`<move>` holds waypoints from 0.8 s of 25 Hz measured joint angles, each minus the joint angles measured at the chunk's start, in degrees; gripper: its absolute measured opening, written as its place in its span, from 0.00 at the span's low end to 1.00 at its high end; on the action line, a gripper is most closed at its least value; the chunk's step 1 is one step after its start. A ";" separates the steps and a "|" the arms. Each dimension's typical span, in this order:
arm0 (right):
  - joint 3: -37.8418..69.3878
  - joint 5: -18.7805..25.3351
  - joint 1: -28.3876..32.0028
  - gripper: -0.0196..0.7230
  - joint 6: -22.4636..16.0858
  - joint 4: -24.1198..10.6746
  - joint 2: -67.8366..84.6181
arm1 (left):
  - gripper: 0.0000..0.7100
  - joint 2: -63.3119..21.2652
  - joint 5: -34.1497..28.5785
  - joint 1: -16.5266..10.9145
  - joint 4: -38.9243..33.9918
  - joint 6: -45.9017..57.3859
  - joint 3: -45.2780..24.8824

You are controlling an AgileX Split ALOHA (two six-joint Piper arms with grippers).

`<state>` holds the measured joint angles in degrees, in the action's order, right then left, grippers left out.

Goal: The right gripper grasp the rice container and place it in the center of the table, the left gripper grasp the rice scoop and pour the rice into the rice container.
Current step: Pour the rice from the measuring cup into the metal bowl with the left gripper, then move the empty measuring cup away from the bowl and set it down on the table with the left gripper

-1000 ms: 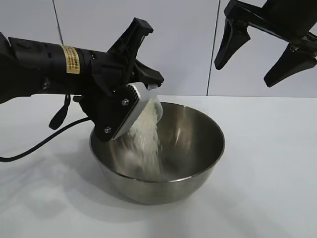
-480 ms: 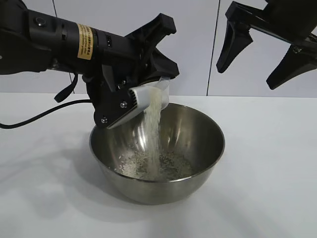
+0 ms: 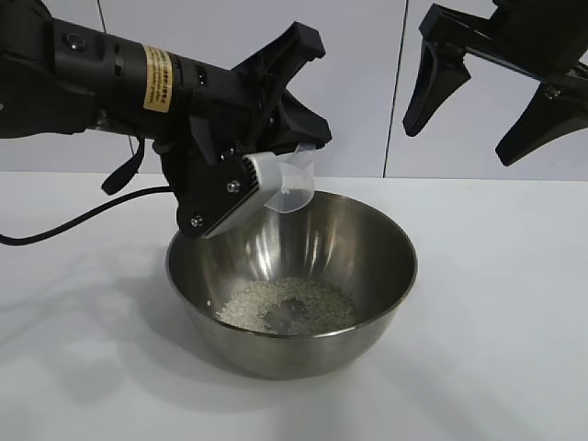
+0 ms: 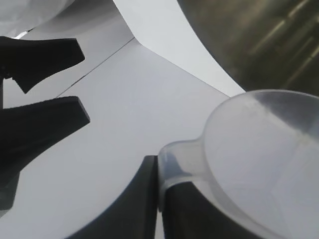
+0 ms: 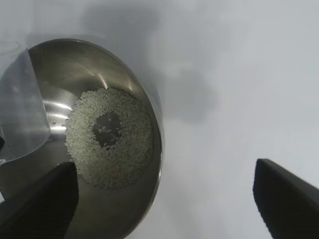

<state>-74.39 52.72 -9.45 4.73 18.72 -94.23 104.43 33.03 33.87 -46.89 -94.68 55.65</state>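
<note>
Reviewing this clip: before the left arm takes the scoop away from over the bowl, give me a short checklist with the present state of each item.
1. Rice scoop emptied: ok, it looks clear inside and no stream falls from it.
2. Rice landed in the rice container: ok, a ring of grains lies on its bottom; none seen on the table.
3. Left gripper holding the scoop: ok, shut on it, tipped over the bowl.
4. Right gripper out of the way: ok, open, raised above and right of the bowl.
5. Bowl upright on the table: ok.
6. Grains stuck in the scoop: cannot tell.
</note>
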 joint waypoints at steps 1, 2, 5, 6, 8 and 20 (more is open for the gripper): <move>0.00 0.00 0.00 0.92 0.00 0.00 0.00 | 0.01 0.00 0.48 0.00 0.37 0.52 -0.17; 0.00 0.00 0.00 0.92 0.00 0.00 0.00 | 0.01 0.00 0.75 0.00 0.46 1.20 -0.25; 0.00 0.00 0.00 0.92 0.00 0.00 0.00 | 0.01 0.00 1.79 0.00 2.02 6.61 -0.25; 0.00 0.00 0.00 0.92 0.00 0.00 0.00 | 0.01 0.00 2.54 0.00 3.24 9.52 -0.25; 0.00 0.00 0.00 0.92 0.00 0.00 0.00 | 0.01 0.11 5.78 0.00 6.84 18.43 -0.60; 0.00 -0.45 0.00 0.91 0.03 0.05 0.00 | 0.01 -2.27 31.55 0.94 50.35 67.27 -14.03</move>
<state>-74.39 52.27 -9.45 4.76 18.77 -94.23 102.16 64.58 34.81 3.45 -27.41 41.62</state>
